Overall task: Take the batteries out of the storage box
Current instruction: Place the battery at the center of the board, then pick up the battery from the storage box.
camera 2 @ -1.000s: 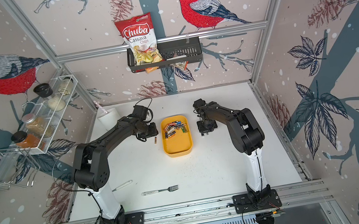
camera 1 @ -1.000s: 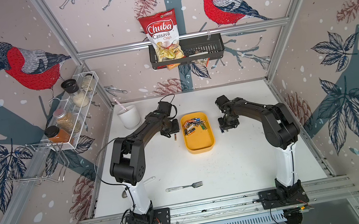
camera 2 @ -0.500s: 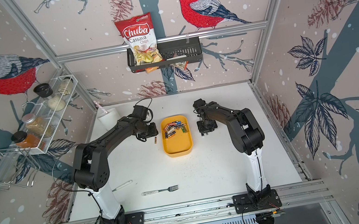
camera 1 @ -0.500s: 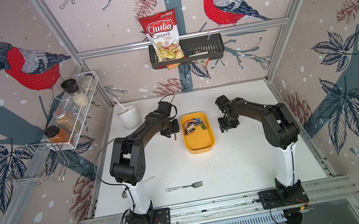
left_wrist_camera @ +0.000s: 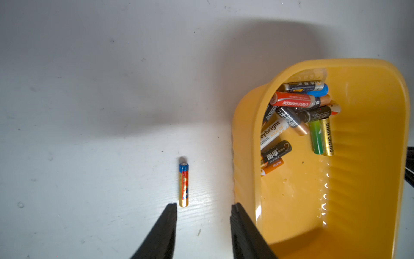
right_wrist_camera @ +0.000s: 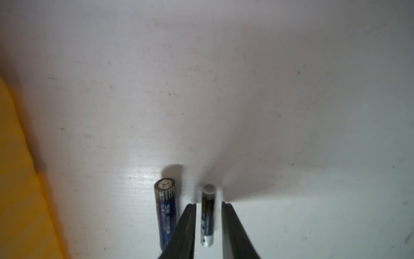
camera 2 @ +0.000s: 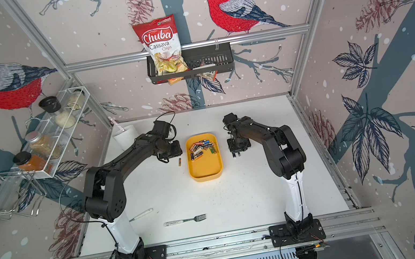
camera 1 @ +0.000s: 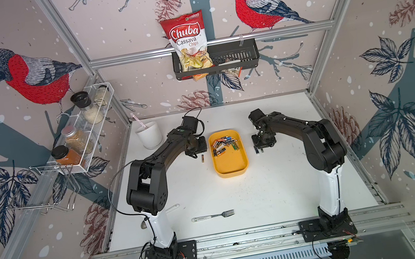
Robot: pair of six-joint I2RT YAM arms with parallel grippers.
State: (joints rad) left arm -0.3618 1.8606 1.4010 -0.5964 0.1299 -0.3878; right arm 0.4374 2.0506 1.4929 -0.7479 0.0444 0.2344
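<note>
The yellow storage box [camera 1: 230, 166] [camera 2: 205, 168] lies mid-table with several batteries [camera 1: 224, 144] [left_wrist_camera: 298, 116] heaped at its far end. One red-blue battery [left_wrist_camera: 183, 185] [camera 1: 202, 158] lies on the table left of the box, just beyond my left gripper [left_wrist_camera: 203, 207], which is open and empty. Right of the box, my right gripper [right_wrist_camera: 208, 205] [camera 1: 260, 150] is low over the table. Its fingers straddle a thin black battery [right_wrist_camera: 208, 215], with a small gap on each side. A blue battery [right_wrist_camera: 167, 213] lies beside it.
A white cup [camera 1: 149, 135] stands at the back left. A fork [camera 1: 213, 216] and a white-handled utensil [camera 1: 171, 209] lie near the front. A spice rack [camera 1: 83, 133] hangs on the left wall, and a black basket [camera 1: 234, 58] with a chips bag on the back wall.
The right gripper's jaws have parted a little and let go of the thin black battery on the table. Neither arm has visibly shifted.
</note>
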